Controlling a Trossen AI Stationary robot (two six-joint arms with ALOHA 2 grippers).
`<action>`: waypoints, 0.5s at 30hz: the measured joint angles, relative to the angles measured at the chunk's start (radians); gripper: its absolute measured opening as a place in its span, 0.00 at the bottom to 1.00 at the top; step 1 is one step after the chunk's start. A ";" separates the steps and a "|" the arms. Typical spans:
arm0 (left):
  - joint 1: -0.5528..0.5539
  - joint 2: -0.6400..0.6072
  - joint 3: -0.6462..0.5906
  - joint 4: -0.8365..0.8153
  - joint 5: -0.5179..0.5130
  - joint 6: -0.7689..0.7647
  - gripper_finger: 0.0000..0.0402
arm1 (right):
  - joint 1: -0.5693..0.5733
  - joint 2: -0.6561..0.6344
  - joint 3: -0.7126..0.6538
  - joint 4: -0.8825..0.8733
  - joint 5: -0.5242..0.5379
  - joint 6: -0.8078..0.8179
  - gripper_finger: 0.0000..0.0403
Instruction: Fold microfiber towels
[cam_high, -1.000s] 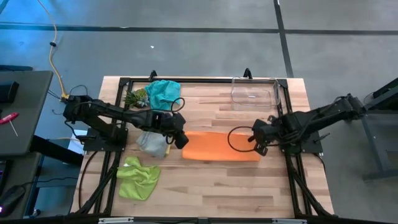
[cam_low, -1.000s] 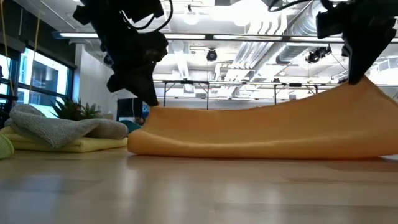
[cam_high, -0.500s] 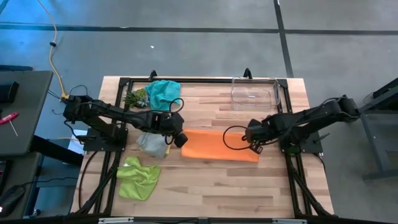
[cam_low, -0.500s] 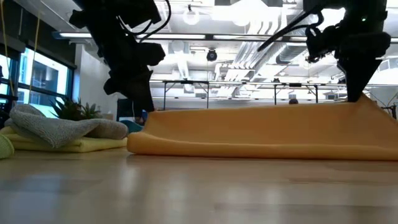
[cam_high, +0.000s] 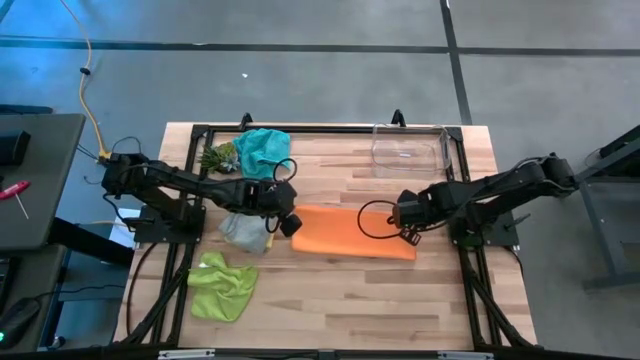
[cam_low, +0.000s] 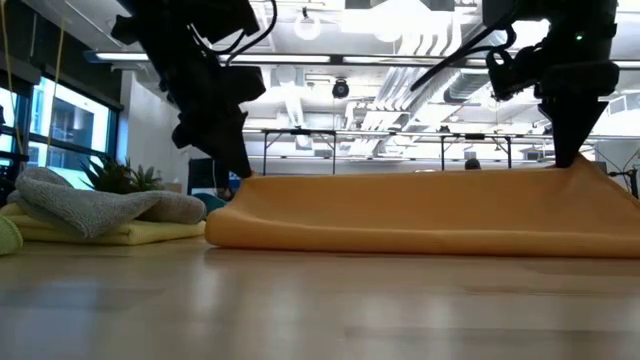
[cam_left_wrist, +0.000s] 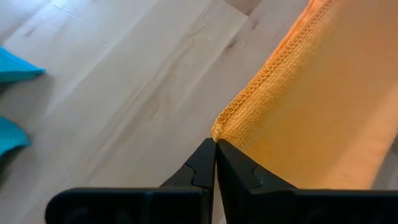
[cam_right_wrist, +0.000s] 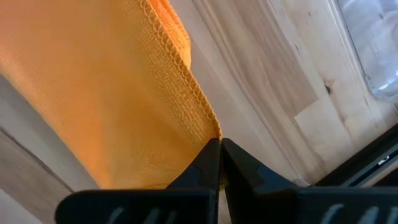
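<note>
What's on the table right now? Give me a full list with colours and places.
orange towel: 1, orange, table centre, lying half folded, both far corners pinched
teal towel: 1, teal, far left, bunched
grey towel: 1, grey, left of the orange one, on the yellow towel
yellow towel: 1, yellow, under the grey one
green towel: 1, lime green, near left, crumpled
plant: 1, green, spiky, beside the teal towel
bin: 1, clear, far right
table: 1, light wood
left gripper: shut on the orange towel's left corner
right gripper: shut on its right corner
</note>
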 joint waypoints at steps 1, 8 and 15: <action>0.001 0.000 0.000 -0.001 -0.008 0.003 0.02 | 0.000 0.000 0.000 0.000 0.008 0.001 0.00; 0.001 0.000 0.000 -0.004 -0.023 0.010 0.11 | 0.000 0.000 0.000 -0.002 0.012 0.026 0.02; 0.002 0.000 0.000 -0.004 -0.022 0.039 0.22 | 0.000 0.000 0.000 -0.001 0.056 0.070 0.29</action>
